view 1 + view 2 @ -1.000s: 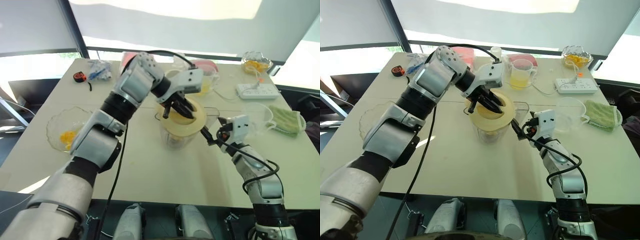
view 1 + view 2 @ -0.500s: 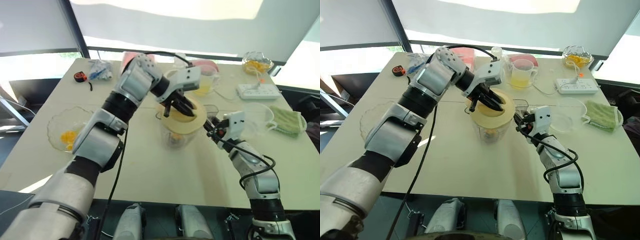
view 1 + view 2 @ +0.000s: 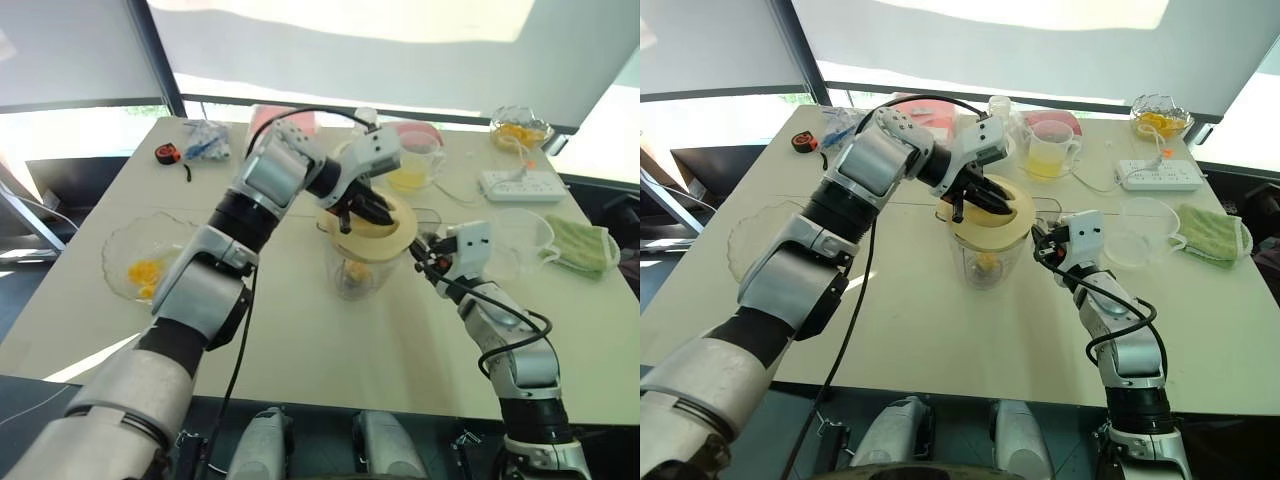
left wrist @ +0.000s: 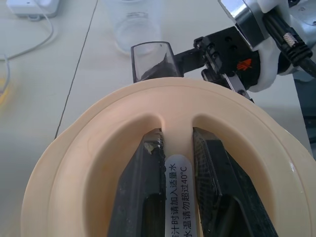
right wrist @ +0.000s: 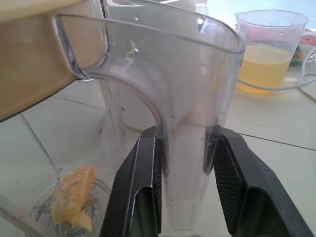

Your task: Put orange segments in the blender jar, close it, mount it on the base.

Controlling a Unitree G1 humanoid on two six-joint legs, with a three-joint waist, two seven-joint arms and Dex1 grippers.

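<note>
The clear blender jar (image 3: 358, 272) stands mid-table with orange segments (image 5: 73, 196) at its bottom. A cream lid (image 3: 388, 240) lies a little tilted on its mouth. My left gripper (image 4: 177, 138) reaches in from above and is shut on the lid's centre rib. My right gripper (image 5: 185, 136) comes in from the right, level, and is shut on the jar's handle (image 5: 187, 163). More orange segments lie in a glass bowl (image 3: 118, 262) at the left. The base is mostly hidden behind the jar; a white body (image 5: 132, 111) shows through it.
A mug of yellow juice (image 3: 415, 168) stands behind the jar. A power strip (image 3: 520, 184), a low clear cup (image 3: 522, 236) and a green cloth (image 3: 588, 246) are to the right. A second fruit bowl (image 3: 520, 128) sits at the back right, a tape measure (image 3: 167, 152) at the back left.
My right gripper has moved in from beside the jar to its handle and shut on it. My left wrist has turned somewhat with the lid still in its grip.
</note>
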